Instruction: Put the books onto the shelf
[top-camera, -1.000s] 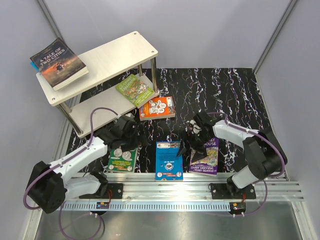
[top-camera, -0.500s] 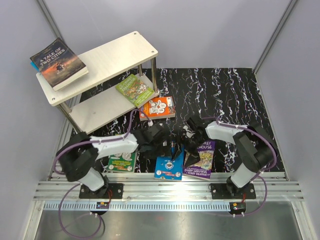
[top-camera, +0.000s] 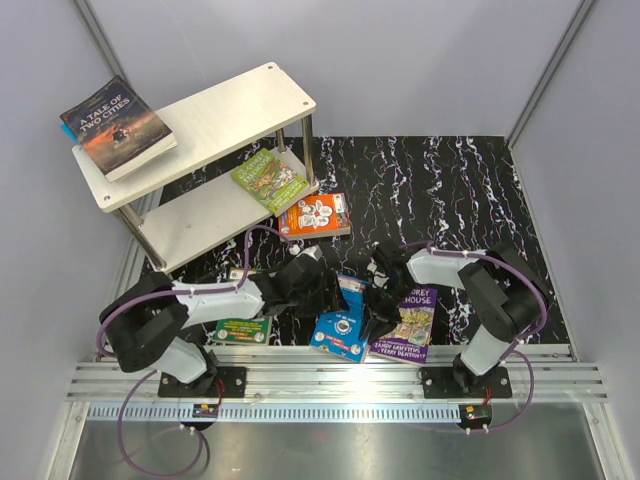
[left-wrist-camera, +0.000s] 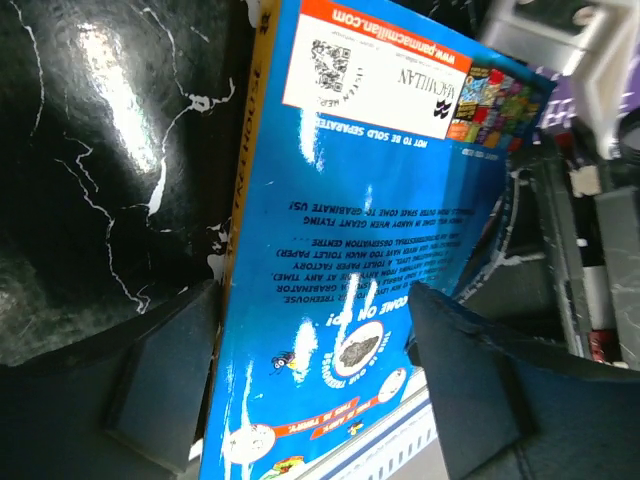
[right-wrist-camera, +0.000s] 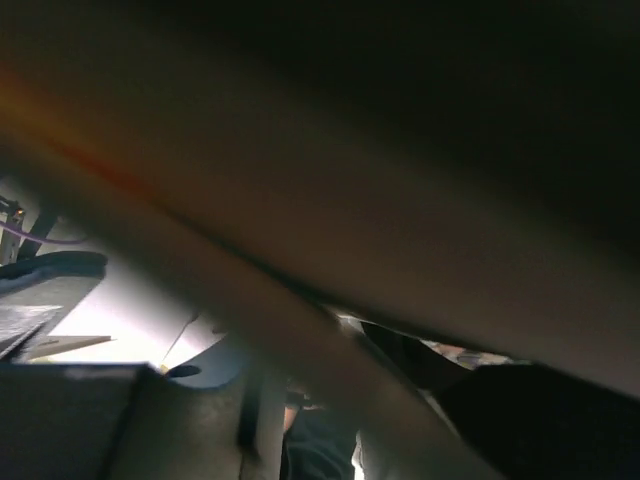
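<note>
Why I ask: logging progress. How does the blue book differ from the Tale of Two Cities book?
The blue book is on the black mat; the Tale of Two Cities book is on the shelf, top board. The blue book looks tilted up; the Tale of Two Cities book lies flat. Blue book: bright cover; Tale: dark. Both are paperbacks.

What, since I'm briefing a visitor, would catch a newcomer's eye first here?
The blue book, tipped up off the black marbled mat near the front middle, with the left tool astride it and the right tool at its right edge. Next, the dark Tale of Two Cities book on the top board of the shelf, far left.
</note>
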